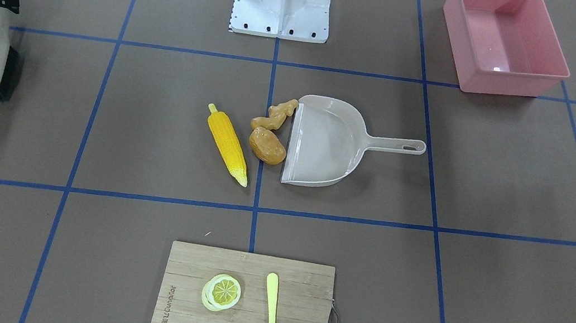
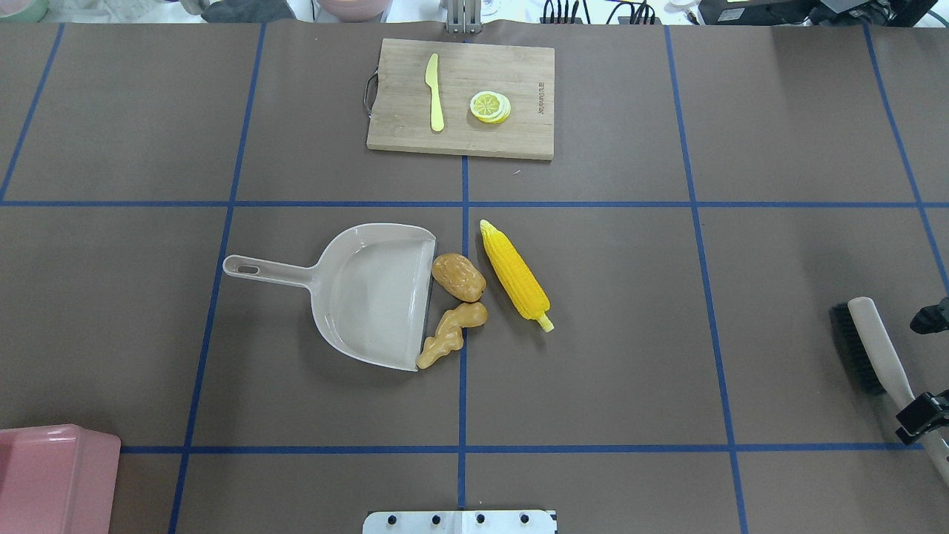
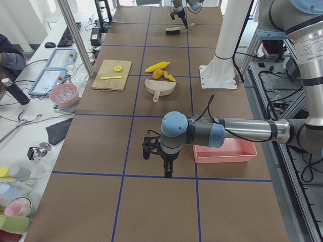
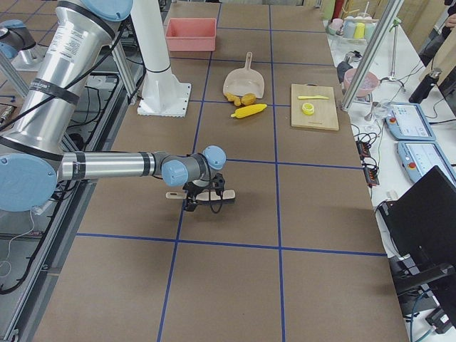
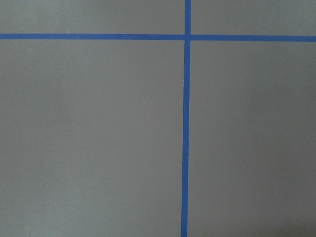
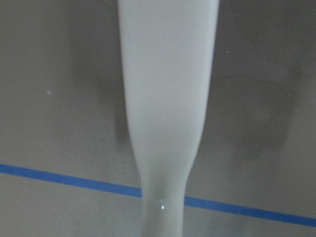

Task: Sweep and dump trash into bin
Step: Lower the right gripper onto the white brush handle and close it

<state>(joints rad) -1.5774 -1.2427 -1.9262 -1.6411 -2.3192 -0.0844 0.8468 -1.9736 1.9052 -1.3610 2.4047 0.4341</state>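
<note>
Overhead view, read left to right.

- Left hand (image 3: 165, 169): hangs over the surface's left end, beside the bin. Seen only from the side camera, its fingers are spread wide. Its wrist camera shows bare surface and a crossing of blue tape (image 5: 187, 37).
- Bin (image 2: 52, 475): pink, at the near left corner, partly cut off by the view. The front view shows nothing in it.
- Dustpan (image 2: 371, 297): mid-surface, left of centre. Handle points to the left edge, open mouth to the right.
- Trash, all on the surface and outside the pan:
  - potato (image 2: 458, 277) just beside the pan's lip;
  - ginger (image 2: 448, 335) nearer the robot, touching the lip's near corner and the potato;
  - corn (image 2: 517, 280) just right of the potato, lying aslant.
- Board (image 2: 463, 133): at the middle of the far edge, carrying a knife (image 2: 435, 93) and lemon slices (image 2: 490, 107).
- Brush (image 2: 878, 341): lies at the right edge, bristles facing centre.
- Right hand (image 2: 924, 368): over the brush handle, fingers set wide, not closed on it. Its wrist camera shows the handle centred below.
</note>
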